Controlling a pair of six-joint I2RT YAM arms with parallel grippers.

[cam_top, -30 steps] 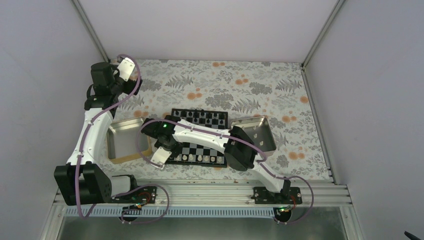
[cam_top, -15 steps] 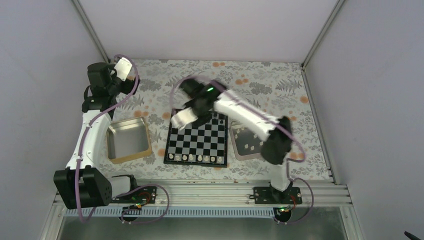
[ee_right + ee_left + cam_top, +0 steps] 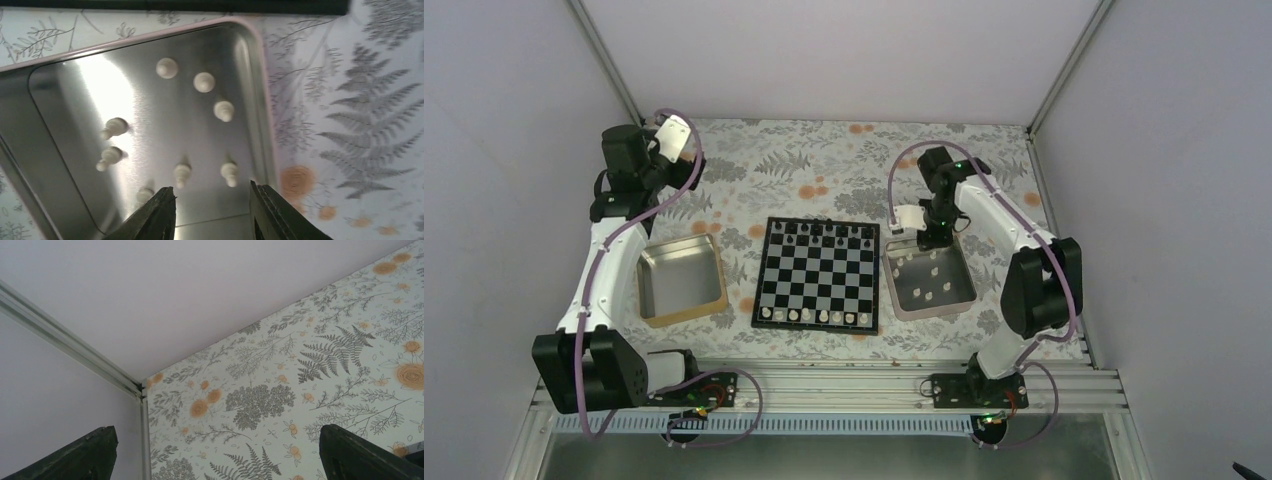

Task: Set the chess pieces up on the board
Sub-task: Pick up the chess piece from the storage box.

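Note:
The black-and-silver board [image 3: 819, 275] lies mid-table. Several white pieces [image 3: 814, 316] stand in its near row, and black pieces line its far row. More white pieces [image 3: 929, 282] lie in the right metal tray [image 3: 959, 270]. My right gripper [image 3: 921, 236] hangs over that tray's far edge. In the right wrist view it [image 3: 212, 202] is open and empty above several cream pawns [image 3: 182, 173] on the tray floor [image 3: 165, 120]. My left gripper [image 3: 664, 135] is raised at the far left; in its wrist view it [image 3: 215, 460] is open and empty.
An empty gold-rimmed metal tray [image 3: 652, 285] sits left of the board. A floral cloth [image 3: 844, 170] covers the table. Walls and aluminium posts [image 3: 604, 60] enclose the far and side edges. The board's black rim [image 3: 200, 5] crosses the top of the right wrist view.
My right arm swung from the board's near left, across the far side, to over the right tray. The left arm has barely moved.

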